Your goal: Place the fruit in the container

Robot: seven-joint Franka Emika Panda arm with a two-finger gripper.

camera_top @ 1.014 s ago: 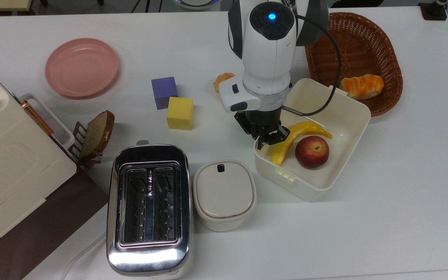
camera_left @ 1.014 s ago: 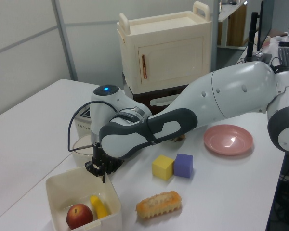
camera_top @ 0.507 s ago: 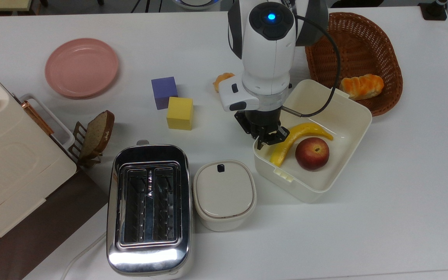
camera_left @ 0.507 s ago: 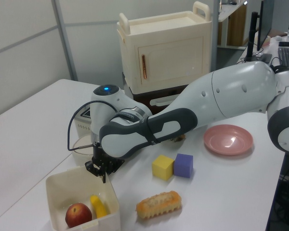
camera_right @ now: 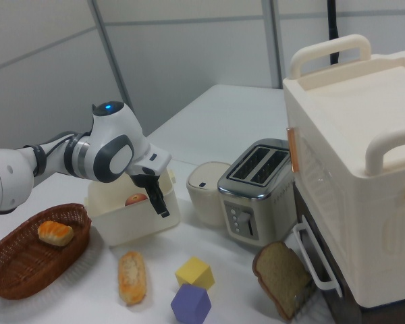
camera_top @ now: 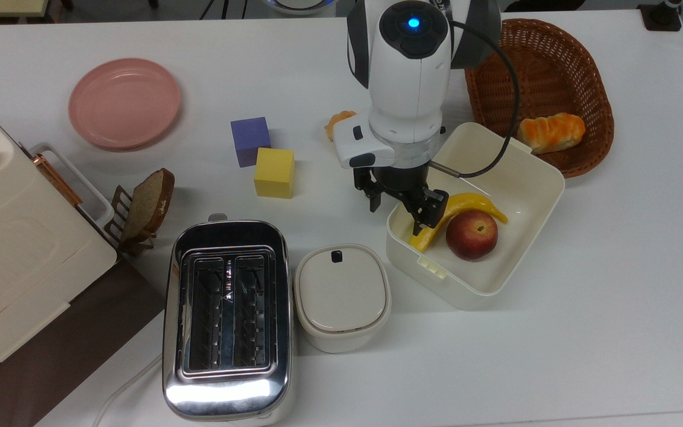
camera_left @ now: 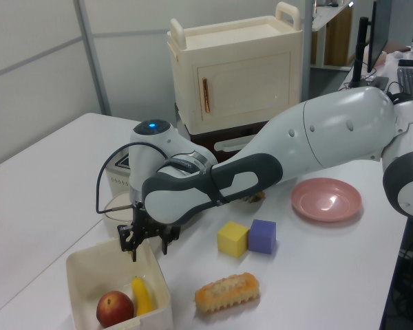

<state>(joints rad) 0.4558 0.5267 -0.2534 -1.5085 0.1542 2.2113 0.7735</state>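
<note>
The fruit, a curved yellow banana, lies inside the container, a cream-white tub, next to a round red peach-like fruit. My gripper hangs open over the tub's near-left corner in the top view. One finger is outside the wall and the other finger is just above the banana's lower half. Nothing is held between them. In the left view the open gripper is above the tub's rim, with the banana below it.
A brown wicker basket holding a bread roll touches the tub's far side. A lidded white oval box and a toaster stand to the top view's left of the tub. Yellow cube, purple cube and pink plate lie farther left.
The fingers, close together over the tub's corner before, have spread wide apart. The banana and the peach-like fruit have shifted slightly inside the tub.
</note>
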